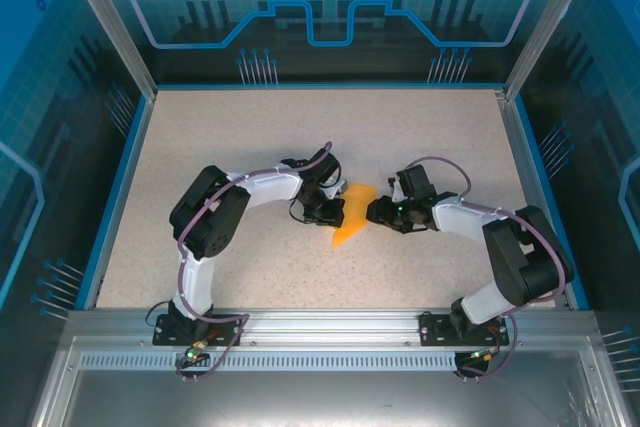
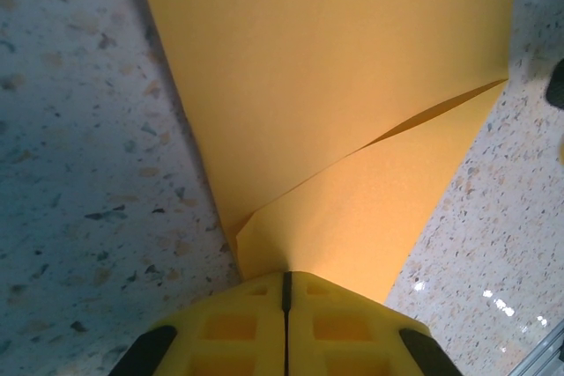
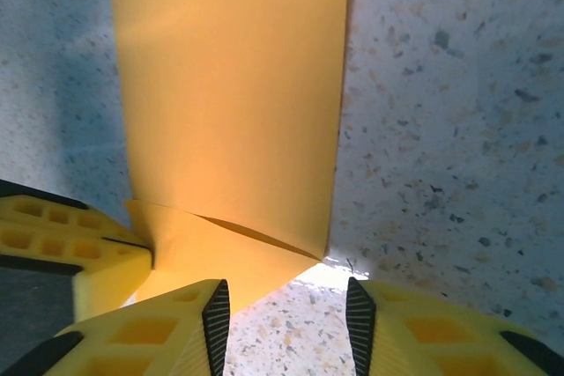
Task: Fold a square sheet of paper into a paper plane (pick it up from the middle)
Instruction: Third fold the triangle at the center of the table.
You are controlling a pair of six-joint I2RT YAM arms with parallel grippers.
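left gripper (image 2: 285, 277) clamps tight on the folded orange sheet (image 1: 352, 217), likely anchoring it, while right gripper (image 3: 286, 305) sits part-open beside it, gripping nothing.

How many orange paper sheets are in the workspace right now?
1. The orange sheet, partly folded, sits between the grippers: left gripper shut on its tip, right gripper open beside it.
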